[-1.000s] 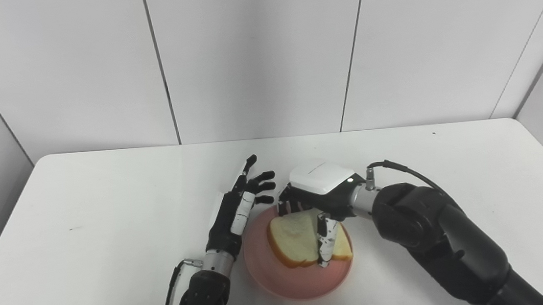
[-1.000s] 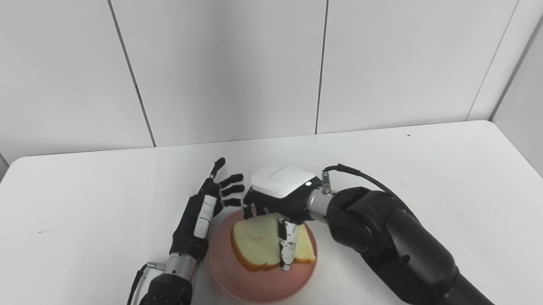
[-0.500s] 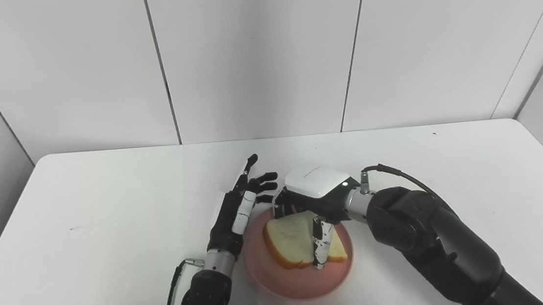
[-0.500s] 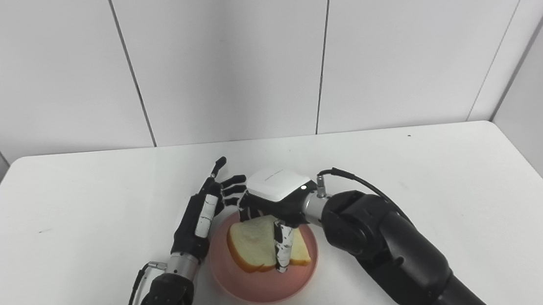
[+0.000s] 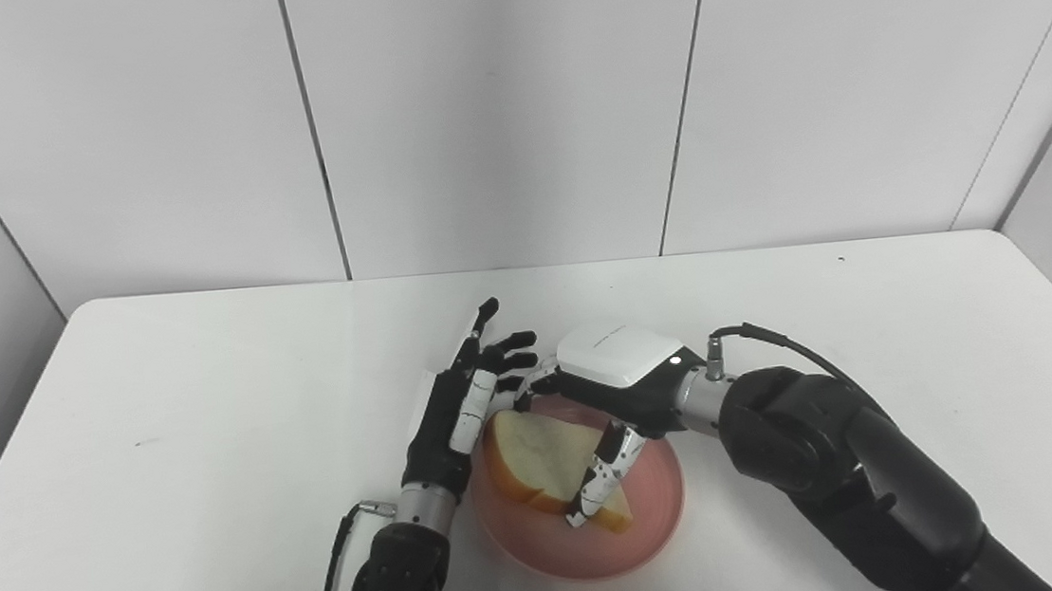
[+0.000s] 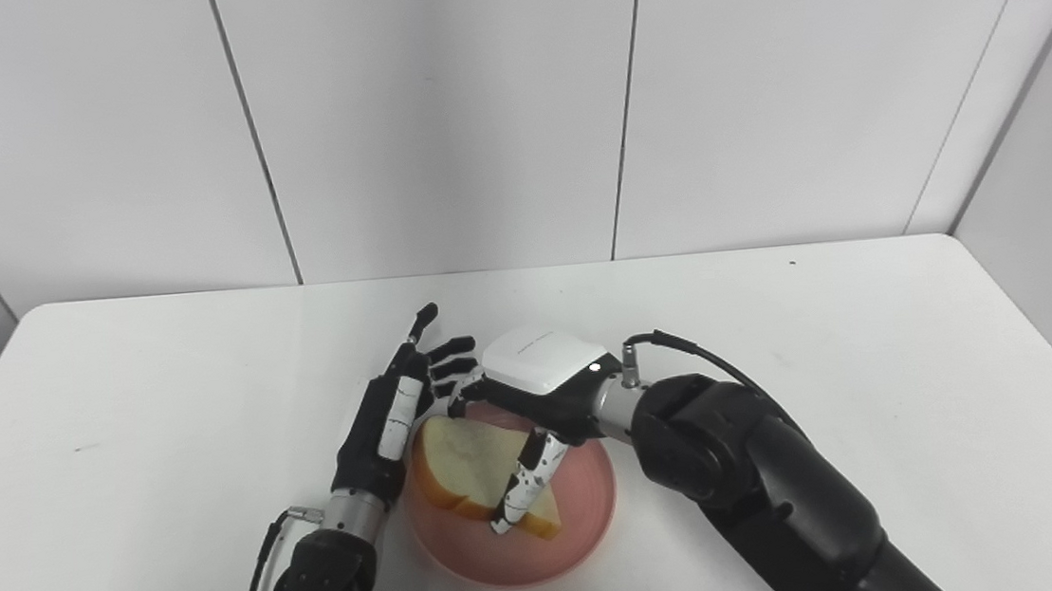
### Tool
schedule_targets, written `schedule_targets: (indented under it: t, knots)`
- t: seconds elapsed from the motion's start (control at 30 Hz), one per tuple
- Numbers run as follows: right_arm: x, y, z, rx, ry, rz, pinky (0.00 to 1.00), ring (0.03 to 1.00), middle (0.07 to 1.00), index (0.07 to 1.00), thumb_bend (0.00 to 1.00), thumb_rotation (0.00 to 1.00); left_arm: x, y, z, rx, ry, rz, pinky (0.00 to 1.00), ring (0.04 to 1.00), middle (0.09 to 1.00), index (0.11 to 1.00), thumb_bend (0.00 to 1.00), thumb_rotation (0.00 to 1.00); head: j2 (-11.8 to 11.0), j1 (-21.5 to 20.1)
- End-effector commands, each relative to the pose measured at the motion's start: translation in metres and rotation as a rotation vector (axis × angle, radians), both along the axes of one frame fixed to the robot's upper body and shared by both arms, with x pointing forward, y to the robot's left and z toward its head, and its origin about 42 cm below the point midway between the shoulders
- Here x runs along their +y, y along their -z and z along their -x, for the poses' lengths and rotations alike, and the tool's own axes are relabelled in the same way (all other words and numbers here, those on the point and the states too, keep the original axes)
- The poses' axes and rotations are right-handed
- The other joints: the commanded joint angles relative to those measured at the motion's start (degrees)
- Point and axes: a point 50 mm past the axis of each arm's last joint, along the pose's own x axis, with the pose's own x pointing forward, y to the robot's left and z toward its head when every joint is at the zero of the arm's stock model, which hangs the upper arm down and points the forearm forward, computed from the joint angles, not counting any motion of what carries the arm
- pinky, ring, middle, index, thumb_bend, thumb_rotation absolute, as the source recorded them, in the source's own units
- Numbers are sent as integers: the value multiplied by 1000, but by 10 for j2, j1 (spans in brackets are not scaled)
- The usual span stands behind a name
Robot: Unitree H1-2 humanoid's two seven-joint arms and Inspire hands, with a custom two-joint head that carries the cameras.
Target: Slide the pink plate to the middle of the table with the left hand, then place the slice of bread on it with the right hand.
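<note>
The pink plate (image 5: 646, 523) sits near the middle of the white table (image 5: 165, 413). The slice of bread (image 5: 530, 452) lies in the plate, tilted, with its left edge resting on the plate's left rim. My right hand (image 5: 614, 378) hovers over the plate's far side with its fingers spread. Its thumb (image 5: 600, 484) reaches across the bread's right part. My left hand (image 5: 460, 406) stands open on edge beside the plate's left rim, fingers pointing away from me. The bread's left edge is close to it.
White wall panels (image 5: 509, 106) stand behind the table's far edge. A black cable (image 5: 777, 335) loops off my right wrist. Bare table surface lies to the left, the right and behind the plate.
My right hand has opened its fingers. The bread has dropped from its hold and shifted left, now lying tilted against the plate's left rim. My left hand has stayed in place.
</note>
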Motion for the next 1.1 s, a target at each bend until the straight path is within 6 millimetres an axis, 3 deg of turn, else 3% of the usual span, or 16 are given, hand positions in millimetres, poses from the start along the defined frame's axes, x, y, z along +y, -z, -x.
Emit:
schedule_targets:
  t: [0.0,0.23,0.6,0.77,0.83,0.93,0.97,1.07]
  knots:
    - [1,-27,0,-85,-42,-17,786,825,811,715,1000,434,2,48,34,135,-10,8,659,737,787,939,904,979,2,-1]
    - [-7,-33,4,-77,-41,-7,778,819,812,705,1000,351,5,48,34,137,-11,-3,656,744,789,942,903,991,4,-4]
    - [-15,-43,7,-75,-22,-15,810,826,811,720,1000,371,8,49,34,141,-9,-8,665,748,790,939,893,989,4,-7]
    - [-31,-45,9,-60,-6,-134,766,816,804,722,1000,394,7,46,35,143,-14,-1,673,753,796,939,877,987,5,-7]
    - [-44,-38,7,-46,13,-265,721,799,794,740,1000,449,8,43,34,139,-24,8,684,760,801,938,853,986,6,-6]
    - [-62,-18,6,-53,57,-479,677,778,793,785,1000,712,12,38,32,130,-48,33,697,776,809,936,832,984,5,-5]
    - [-68,-8,5,-58,81,-563,675,777,793,787,1000,723,13,35,31,127,-59,48,697,777,810,936,832,984,4,-5]
    - [-78,17,3,-51,150,-764,714,818,853,860,954,906,17,26,30,109,-87,68,706,789,812,931,860,986,4,-5]
